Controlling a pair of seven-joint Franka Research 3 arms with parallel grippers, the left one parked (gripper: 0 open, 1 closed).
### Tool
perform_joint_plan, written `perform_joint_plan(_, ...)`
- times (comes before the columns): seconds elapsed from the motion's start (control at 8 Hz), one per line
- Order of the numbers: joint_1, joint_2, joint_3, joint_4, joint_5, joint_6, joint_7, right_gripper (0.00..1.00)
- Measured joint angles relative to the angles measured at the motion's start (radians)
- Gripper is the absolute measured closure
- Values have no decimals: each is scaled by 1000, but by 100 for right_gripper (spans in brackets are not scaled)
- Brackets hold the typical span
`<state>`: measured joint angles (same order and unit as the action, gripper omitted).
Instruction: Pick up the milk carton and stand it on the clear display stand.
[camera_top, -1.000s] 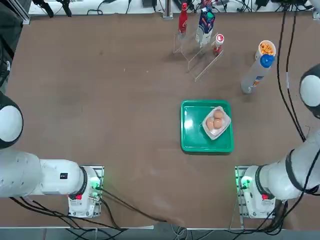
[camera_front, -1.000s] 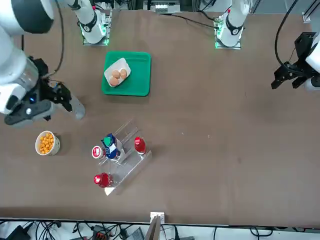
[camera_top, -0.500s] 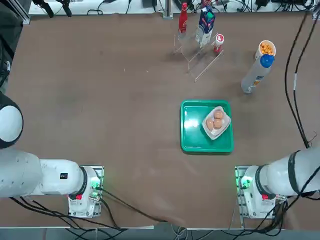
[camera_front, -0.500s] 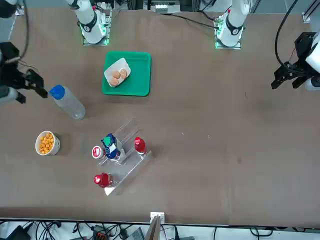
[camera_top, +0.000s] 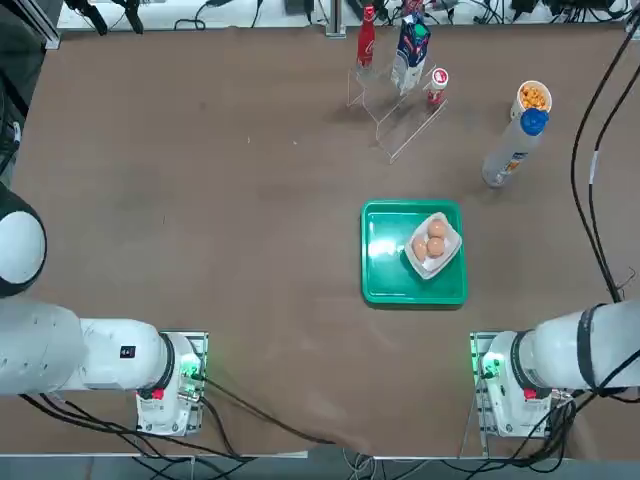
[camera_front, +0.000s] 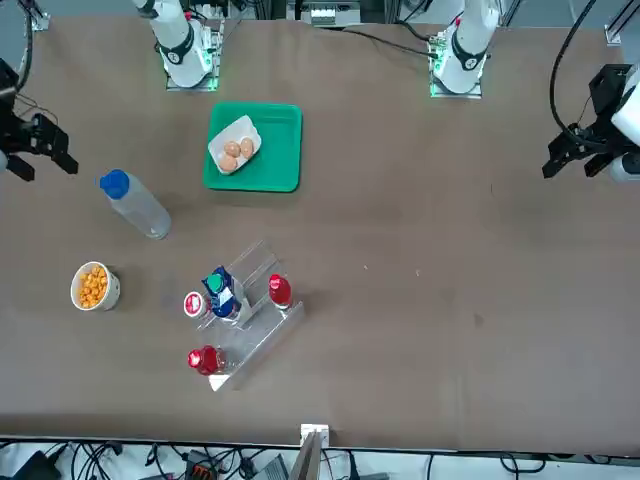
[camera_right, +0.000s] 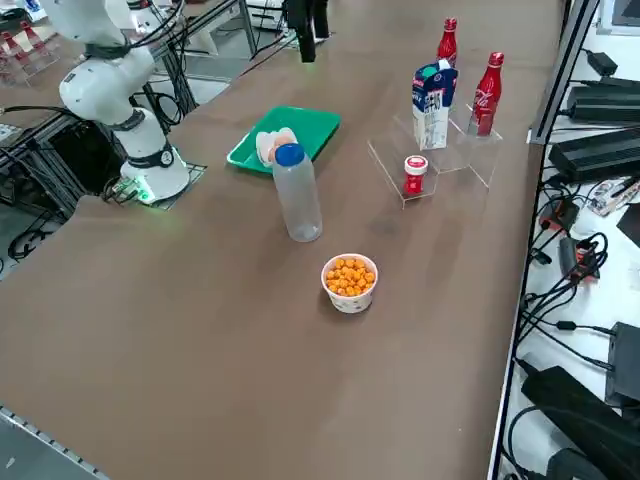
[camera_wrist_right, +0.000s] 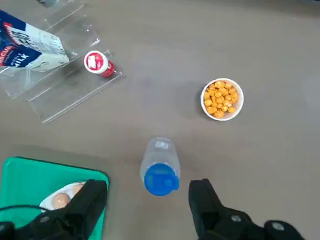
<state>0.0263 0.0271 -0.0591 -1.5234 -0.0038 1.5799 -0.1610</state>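
The milk carton (camera_top: 410, 45) (camera_front: 222, 293) (camera_right: 432, 105) (camera_wrist_right: 30, 47), white with a dark blue top, stands upright on the clear display stand (camera_top: 410, 122) (camera_front: 257, 330) (camera_right: 452, 160) (camera_wrist_right: 70, 92) at the table's far side. My right gripper (camera_front: 42, 158) (camera_wrist_right: 149, 186) hangs high near the table's right edge, well away from the carton. Its fingers (camera_wrist_right: 90, 197) are open and hold nothing. In the wrist view they frame the blue-capped bottle far below.
A tall bottle with a blue cap (camera_top: 510, 150) (camera_front: 135, 205) (camera_right: 297, 195) and a cup of orange snacks (camera_top: 533, 97) (camera_front: 93, 287) stand right of the stand. Red bottles (camera_top: 366, 40) and a small red-capped bottle (camera_top: 437, 85) share the stand. A green tray (camera_top: 385, 270) holds eggs.
My right arm has drawn back from above the blue-capped bottle toward the table's right edge, with the gripper still open. The carton and other items have not moved.
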Motion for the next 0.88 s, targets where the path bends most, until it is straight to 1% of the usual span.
perform_joint_plan(0.38,-5,-37,5,-47,1,-2,29,0)
perform_joint_plan(0.62,11,-79,15,-93,4,-2,58,0)
perform_joint_plan(0.88,30,-97,18,-104,6,-2,62,0)
